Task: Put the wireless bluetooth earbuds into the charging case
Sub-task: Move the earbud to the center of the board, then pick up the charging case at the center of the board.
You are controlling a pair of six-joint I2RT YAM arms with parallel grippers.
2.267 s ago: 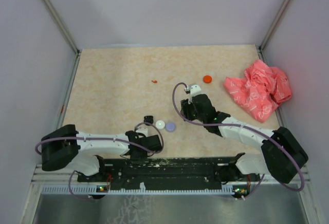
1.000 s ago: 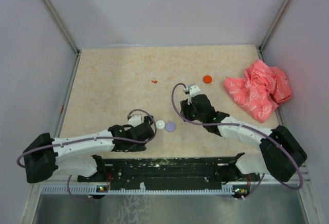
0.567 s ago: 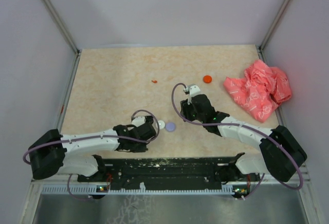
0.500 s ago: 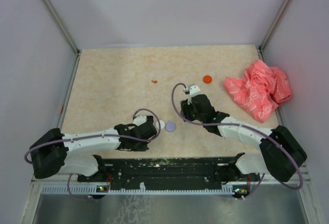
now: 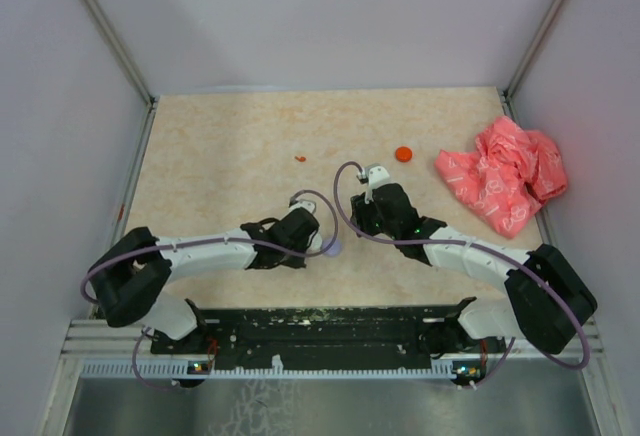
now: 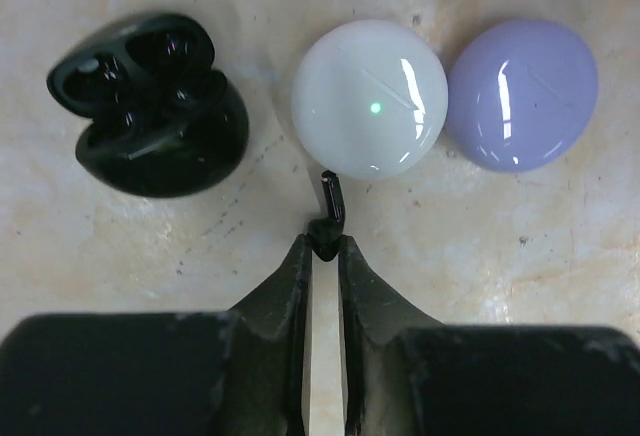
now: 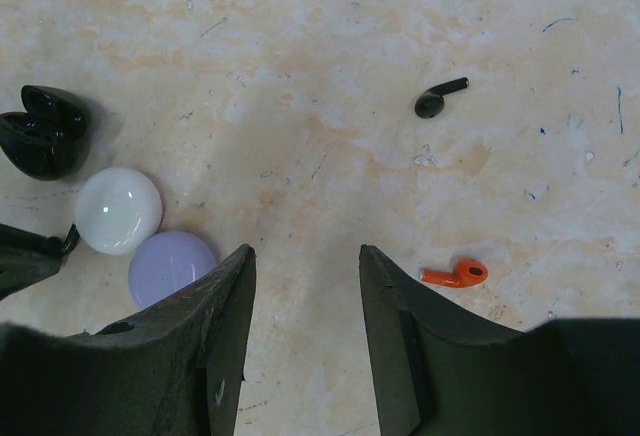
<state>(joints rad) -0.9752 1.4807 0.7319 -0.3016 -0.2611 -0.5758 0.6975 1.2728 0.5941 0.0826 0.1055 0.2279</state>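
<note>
In the left wrist view my left gripper (image 6: 325,246) is shut on a tiny black earbud (image 6: 328,218), its stem poking out past the fingertips. Just ahead of it lies a white round case (image 6: 370,99), with a lilac round case (image 6: 522,94) on its right. The open black charging case (image 6: 150,106) lies to the left, its sockets showing. My right gripper (image 7: 305,256) stands open over bare table. A second black earbud (image 7: 440,98) and an orange-red earbud (image 7: 455,274) lie loose beyond it. From above, my left gripper (image 5: 305,228) covers the black and white cases.
A crumpled pink-red plastic bag (image 5: 503,174) lies at the right edge of the table. A small red round disc (image 5: 403,154) sits left of it. Grey walls close in the table on three sides. The arms' black base rail (image 5: 330,331) runs along the near edge.
My left arm has swung right and forward over the black and white cases, and its jaws have shut on the black earbud. The right arm has not moved.
</note>
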